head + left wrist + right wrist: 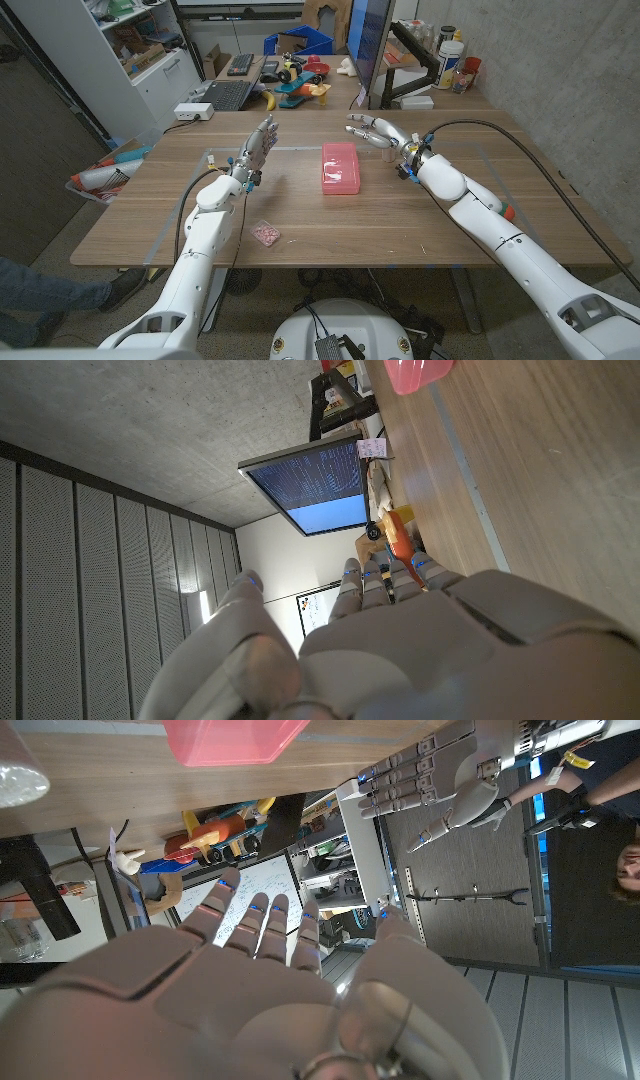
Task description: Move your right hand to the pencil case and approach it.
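The right hand (375, 131) is hovering with fingers spread wide, holding nothing, near the pink pencil case (340, 167), at its 1 o'clock. The case is lying mid-table, cut off in the right wrist view. The left hand (256, 150) is held level, pointing forward, fingers apart, empty.

Left arm: white, jointed, enters from the lower left corner of the head view and reaches up over the tabletop (420, 225). Left robot hand (256, 150): raised, fingers extended forward and apart, holding nothing. Right arm: white, enters from the lower right corner, angled toward the middle. Right robot hand (372, 130): held above the tabletop, fingers spread and slightly curled, holding nothing.
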Controlling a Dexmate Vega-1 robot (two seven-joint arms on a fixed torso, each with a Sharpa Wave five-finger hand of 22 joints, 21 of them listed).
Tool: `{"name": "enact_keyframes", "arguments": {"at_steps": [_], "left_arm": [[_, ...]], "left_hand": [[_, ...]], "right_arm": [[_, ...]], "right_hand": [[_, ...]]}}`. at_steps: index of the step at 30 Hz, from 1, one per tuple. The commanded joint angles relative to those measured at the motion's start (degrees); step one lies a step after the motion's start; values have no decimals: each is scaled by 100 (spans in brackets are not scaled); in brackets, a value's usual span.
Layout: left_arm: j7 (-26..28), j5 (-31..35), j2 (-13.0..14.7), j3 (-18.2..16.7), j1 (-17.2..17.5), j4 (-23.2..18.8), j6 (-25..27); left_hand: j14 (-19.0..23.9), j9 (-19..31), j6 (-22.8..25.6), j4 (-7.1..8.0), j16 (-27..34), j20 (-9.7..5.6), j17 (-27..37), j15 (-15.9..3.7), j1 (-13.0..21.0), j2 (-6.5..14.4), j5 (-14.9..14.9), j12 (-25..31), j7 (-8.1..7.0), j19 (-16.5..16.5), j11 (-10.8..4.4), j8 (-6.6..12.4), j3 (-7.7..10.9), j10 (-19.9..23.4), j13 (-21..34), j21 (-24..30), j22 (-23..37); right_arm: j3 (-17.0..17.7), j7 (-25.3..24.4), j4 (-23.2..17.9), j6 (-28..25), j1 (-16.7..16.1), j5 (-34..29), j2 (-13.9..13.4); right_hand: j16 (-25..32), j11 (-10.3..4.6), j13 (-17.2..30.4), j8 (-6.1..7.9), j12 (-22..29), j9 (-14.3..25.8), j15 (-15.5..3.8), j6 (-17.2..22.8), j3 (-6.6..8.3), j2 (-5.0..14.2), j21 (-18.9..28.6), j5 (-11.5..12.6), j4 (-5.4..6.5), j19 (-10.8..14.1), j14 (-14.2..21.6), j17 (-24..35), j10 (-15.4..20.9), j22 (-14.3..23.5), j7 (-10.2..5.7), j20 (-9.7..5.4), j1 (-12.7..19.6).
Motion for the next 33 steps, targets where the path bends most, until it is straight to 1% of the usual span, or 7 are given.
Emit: {"name": "enact_keyframes", "arguments": {"at_steps": [1, 2, 8, 14, 20, 26, 33], "left_arm": [[-8, 10, 13, -9, 3, 30, -22], [-12, 9, 17, -11, 8, 24, -23], [1, 4, 23, -20, 49, -41, -5], [13, -1, 19, -16, 84, -87, 0], [36, 3, 35, -16, 145, -183, 44], [53, -3, 57, -29, 184, -250, 71], [47, -9, 77, -22, 196, -283, 90]], "left_hand": [[-6, 28, 47, -30, 27, 39, 23, -19, -4, 67, 5, 36, 2, -19, -24, 41, 6, 18, -4, -21, 22], [-7, 28, 47, -31, 26, 43, 23, -21, -5, 68, 4, 36, 1, -19, -18, 40, 5, 19, -4, -23, 22], [-7, 28, 51, -35, 26, 50, 23, -21, -6, 70, 3, 32, 6, -19, -11, 39, 4, 11, -4, -31, 22], [-11, 29, 55, -39, 24, 61, 23, -18, -8, 73, 2, 33, 3, -23, -13, 38, 2, 15, -4, -41, 23], [-14, 29, 60, -44, 22, 65, 23, -22, -10, 75, 1, 32, -9, -24, -7, 36, 0, 14, -4, -49, 24], [-16, 29, 57, -48, 22, 70, 23, -20, -13, 77, 0, 35, -16, -22, -35, 33, -2, 23, -4, -56, 24], [-19, 29, 61, -53, 20, 79, 23, -19, -15, 81, -2, 35, -16, -21, -31, 32, -4, 28, -3, -64, 25]], "right_arm": [[-110, -35, -44, -35, 44, -262, -19], [-118, -44, -52, -43, 43, -287, -18], [-168, -106, -36, -37, 48, -397, -1], [-247, -212, 47, 32, 78, -538, 34], [-367, -316, 134, 62, 126, -727, 93], [-435, -327, 187, 86, 181, -812, 112], [-515, -389, 209, 70, 228, -998, 121]], "right_hand": [[-5, -22, 8, 28, -4, -2, 4, 0, -30, -35, -12, 24, -14, 41, 9, 5, 3, 23, -40, 48, -22], [-9, -48, 8, 26, -7, -2, 10, -2, -29, -33, -18, 25, -15, 43, 0, 1, -1, 24, -41, 49, -22], [-13, -53, 9, 23, -13, -2, -6, -2, -32, -32, -30, 26, -17, 57, -15, -9, -4, 25, -48, 63, -31], [-16, -81, 10, 18, -30, -2, 26, -6, -29, -25, -48, 29, -21, 67, -29, -22, -35, 26, -67, 73, -34], [-18, -80, 10, 8, -47, -2, 49, -25, -27, -18, -63, 31, -24, 77, -41, -32, -68, 26, -85, 83, -37], [-26, -92, 11, 4, -56, -2, 49, -34, -27, -17, -76, 33, -29, 84, -66, -41, -87, 27, -92, 87, -40], [-26, -85, 12, 2, -59, -2, 49, -34, -20, -6, -91, 36, -35, 86, -73, -51, -90, 28, -96, 88, -34]]}}
